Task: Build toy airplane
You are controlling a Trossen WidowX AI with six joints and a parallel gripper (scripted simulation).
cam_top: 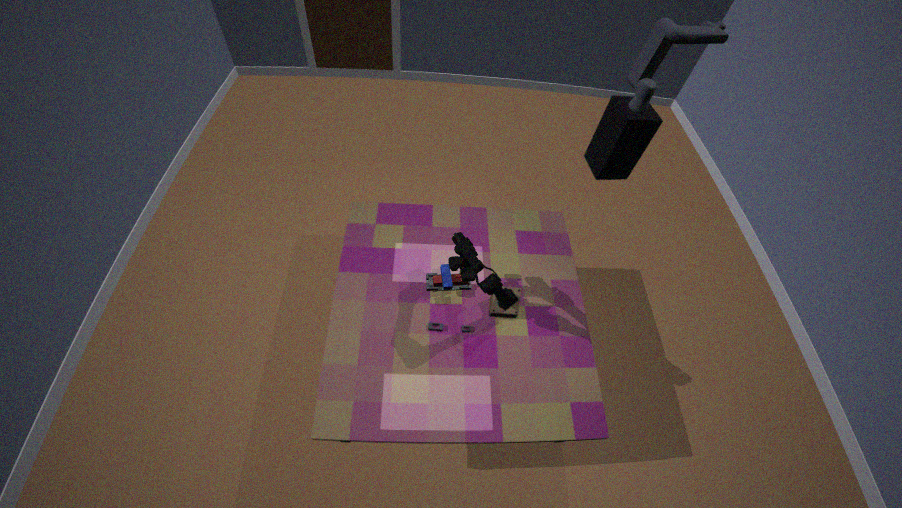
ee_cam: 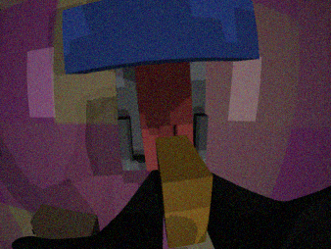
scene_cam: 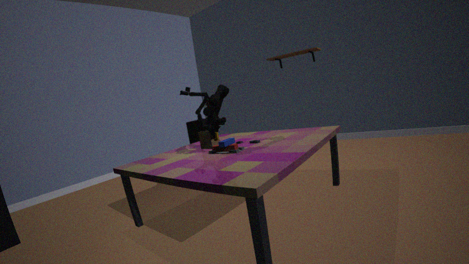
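Observation:
The red fuselage (cam_top: 437,280) (scene_cam: 234,146) (ee_cam: 164,98) lies in the grey cradle of the jig (ee_cam: 125,134) and looks flat. The blue wing (cam_top: 446,275) (scene_cam: 226,142) (ee_cam: 162,34) lies crosswise on top of the fuselage. My gripper (scene_cam: 216,132) (ee_cam: 173,174) is shut on the yellow tail fin (scene_cam: 217,136) (ee_cam: 186,191), which points down. It holds the fin upright over the fuselage's tail end. In the wrist view a dark slot shows just beyond the fin's tip, and the fin covers part of the tail. In the top view the arm hides the fin.
Two small grey holders (cam_top: 436,326) (scene_cam: 254,141) lie apart from the jig on the checkered table (cam_top: 344,328) (scene_cam: 243,165). A brown block (cam_top: 503,309) (scene_cam: 205,140) (ee_cam: 64,223) stands by the arm's base, near the tail side of the jig.

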